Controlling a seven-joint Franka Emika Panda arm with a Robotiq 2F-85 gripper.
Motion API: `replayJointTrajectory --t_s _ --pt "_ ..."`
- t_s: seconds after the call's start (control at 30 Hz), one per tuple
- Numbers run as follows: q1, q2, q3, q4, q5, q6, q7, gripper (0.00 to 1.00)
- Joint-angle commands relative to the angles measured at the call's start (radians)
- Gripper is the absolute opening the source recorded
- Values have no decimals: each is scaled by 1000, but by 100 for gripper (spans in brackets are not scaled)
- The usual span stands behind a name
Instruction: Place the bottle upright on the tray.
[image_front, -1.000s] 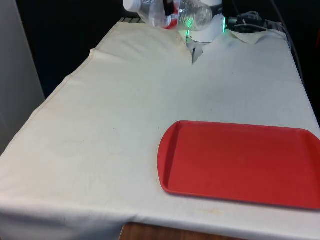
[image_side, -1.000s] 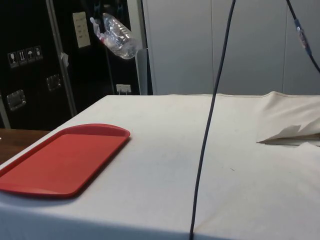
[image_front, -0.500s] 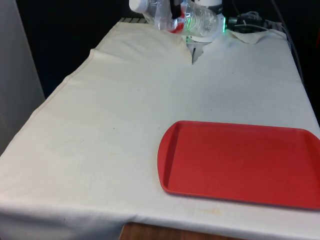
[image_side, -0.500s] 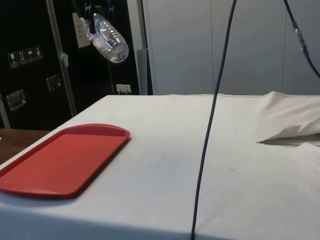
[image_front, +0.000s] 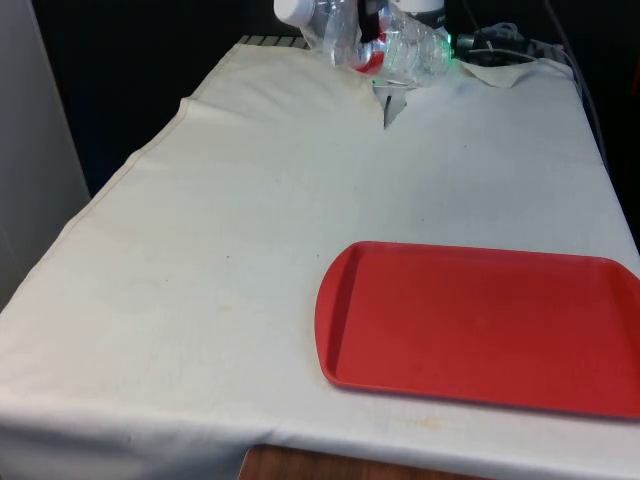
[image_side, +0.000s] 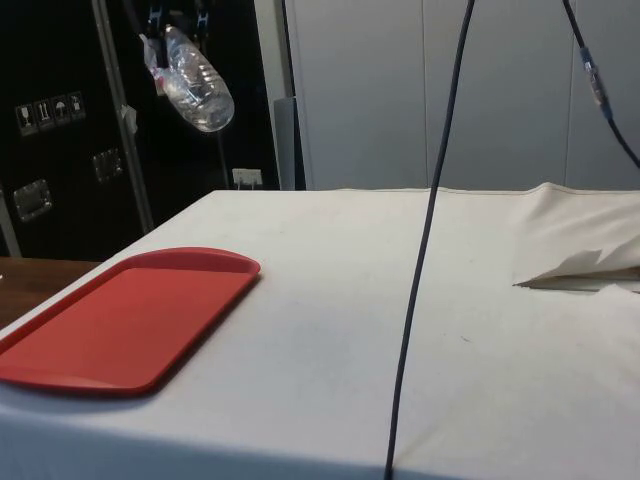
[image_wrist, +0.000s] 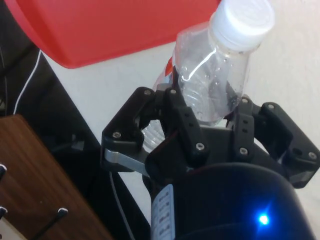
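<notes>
Wrist view has the black two-finger gripper (image_wrist: 207, 125) clamped on a clear crinkled plastic bottle (image_wrist: 217, 75) with a white cap. It hangs tilted, high above the table, well apart from the flat red plastic tray (image_front: 480, 325).

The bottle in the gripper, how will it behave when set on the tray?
The bottle looks clear, empty and crinkled, so probably light and easily squashed. Tall and narrow, it may tip on the smooth tray.

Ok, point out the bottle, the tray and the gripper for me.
bottle (image_side: 197, 88), side view, on its clear crumpled body.
tray (image_front: 480, 325), front view, on its bare red floor.
gripper (image_wrist: 207, 125), wrist view, midway between the fingertips, which clamp the bottle.
</notes>
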Motion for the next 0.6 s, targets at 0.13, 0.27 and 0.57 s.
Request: replayJointTrajectory --t_s 0.13,0.27,0.57 --pt "14 -16 9 -21 -9 56 9 35" --pt "13 -17 26 -22 -14 86 13 35" --pt "14 -16 55 -21 -21 139 20 35"
